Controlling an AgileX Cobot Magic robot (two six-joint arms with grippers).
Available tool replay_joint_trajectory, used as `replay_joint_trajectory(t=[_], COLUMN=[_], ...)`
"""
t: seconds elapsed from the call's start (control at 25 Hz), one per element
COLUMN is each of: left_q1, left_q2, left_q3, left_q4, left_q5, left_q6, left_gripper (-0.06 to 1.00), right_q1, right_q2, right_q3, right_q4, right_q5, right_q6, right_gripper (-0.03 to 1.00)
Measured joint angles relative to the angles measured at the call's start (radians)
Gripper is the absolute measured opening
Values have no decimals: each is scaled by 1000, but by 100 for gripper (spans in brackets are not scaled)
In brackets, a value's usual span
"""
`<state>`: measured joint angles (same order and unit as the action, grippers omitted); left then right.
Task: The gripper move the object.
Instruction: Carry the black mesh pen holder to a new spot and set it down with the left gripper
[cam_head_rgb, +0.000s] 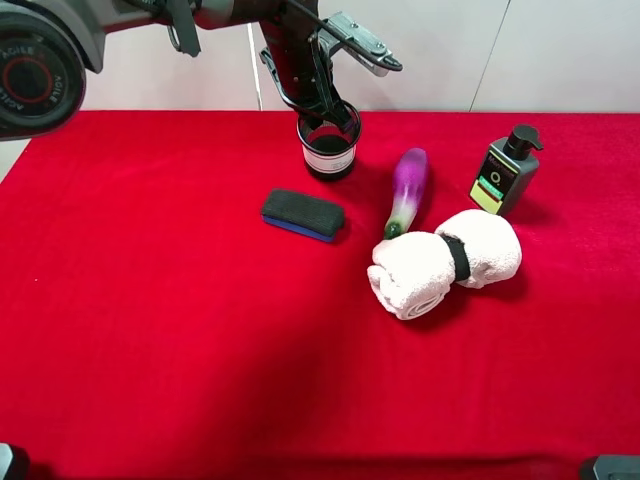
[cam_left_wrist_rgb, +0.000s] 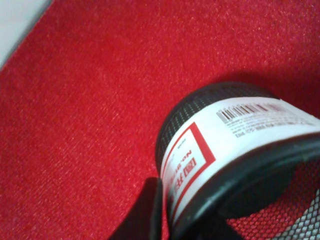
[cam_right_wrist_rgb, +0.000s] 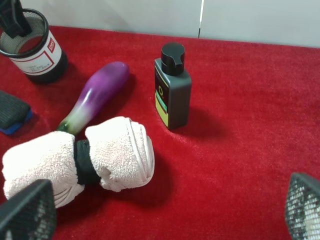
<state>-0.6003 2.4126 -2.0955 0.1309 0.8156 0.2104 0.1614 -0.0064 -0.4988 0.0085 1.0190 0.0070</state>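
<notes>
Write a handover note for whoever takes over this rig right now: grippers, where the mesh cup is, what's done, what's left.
Left gripper: shut on the wall of the mesh cup at its rim, one finger inside and one outside.
Right gripper: open, empty, well away from the cup.
Cup: upright at the back of the red cloth, behind the sponge block; it does not look lifted now.
Done: the grasp.
Left: release the cup and back away.
</notes>
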Motion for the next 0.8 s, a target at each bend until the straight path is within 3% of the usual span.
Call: replay_joint_trajectory(t=[0.48, 0.8], left_q1=[0, 0], left_q2=[0, 0], left_q3=[0, 0], left_q4=[0, 0], left_q5=[-10, -17], left_q6=[2, 2], left_gripper=[6, 28], right_q1=[0, 0], right_q2=[0, 0], right_q3=[0, 0], right_q4=[0, 0], right_q5=[0, 0], right_q6=[0, 0], right_gripper=[69, 69])
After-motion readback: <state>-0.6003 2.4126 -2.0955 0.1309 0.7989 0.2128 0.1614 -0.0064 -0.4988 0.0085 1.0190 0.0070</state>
